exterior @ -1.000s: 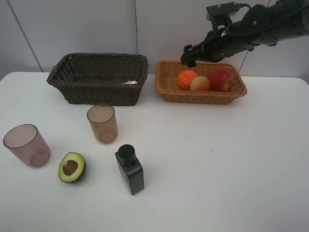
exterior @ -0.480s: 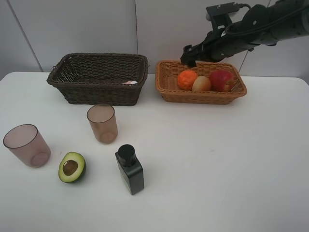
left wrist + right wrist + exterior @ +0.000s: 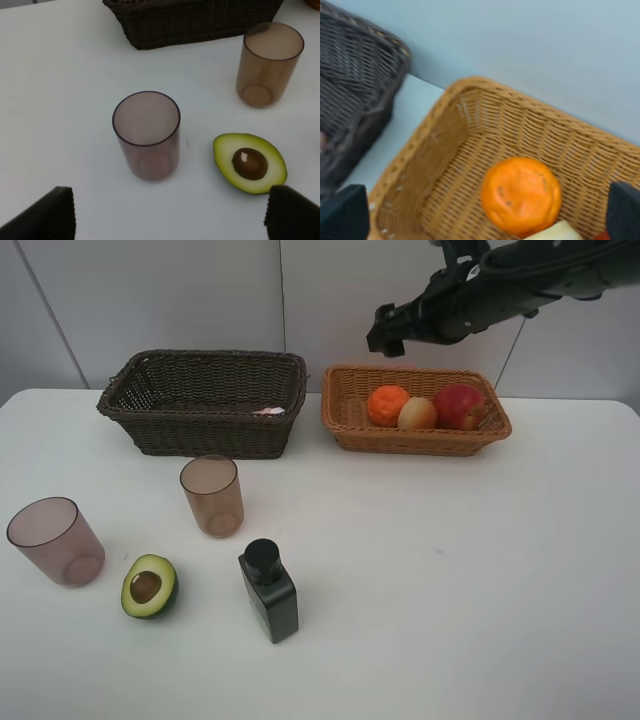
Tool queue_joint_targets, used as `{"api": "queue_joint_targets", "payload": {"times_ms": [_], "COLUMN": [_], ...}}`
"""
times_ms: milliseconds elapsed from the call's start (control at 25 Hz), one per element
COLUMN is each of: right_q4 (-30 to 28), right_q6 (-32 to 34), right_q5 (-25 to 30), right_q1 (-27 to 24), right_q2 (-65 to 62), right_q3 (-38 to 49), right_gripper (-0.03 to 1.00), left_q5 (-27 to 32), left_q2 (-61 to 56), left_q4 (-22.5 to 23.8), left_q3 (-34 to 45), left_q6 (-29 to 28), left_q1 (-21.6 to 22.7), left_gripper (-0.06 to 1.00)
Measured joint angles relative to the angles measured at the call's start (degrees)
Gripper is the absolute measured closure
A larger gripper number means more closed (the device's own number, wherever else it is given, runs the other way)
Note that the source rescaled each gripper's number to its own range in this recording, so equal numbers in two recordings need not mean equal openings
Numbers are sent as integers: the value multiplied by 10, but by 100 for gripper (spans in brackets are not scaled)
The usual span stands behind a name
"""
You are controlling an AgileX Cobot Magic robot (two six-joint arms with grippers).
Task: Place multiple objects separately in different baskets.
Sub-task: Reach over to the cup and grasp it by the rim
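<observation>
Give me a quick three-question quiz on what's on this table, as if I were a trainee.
1. How many fruits lie in the light basket? A two, B three, C five.
2. True or false: the black bottle stands on the table, outside both baskets.
3. What lies between the leftmost cup and that bottle?

Key
1. B: tangerine, peach, apple.
2. True.
3. The halved avocado.
</observation>
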Motion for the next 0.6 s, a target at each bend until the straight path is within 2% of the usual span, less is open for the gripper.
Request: {"api": "queue_joint_targets", "payload": {"times_ms": [360,480,600], "right_q4": [0,0,-4], "right_q6": [0,1,9], "right_q5": [7,40,95], "right_q1": [3,3,3], "right_q2": [-178,-246,-304], "right_q3": [140,176,198], "right_gripper": [-3,-3,-3], "left_q5": [0,0,0], "left_q2": [0,0,0], "left_q4": [0,0,0], "left_q3": [0,0,0], "left_q6": [0,0,0], "left_q1": [0,0,0], "left_gripper": [-6,-6,-6]}}
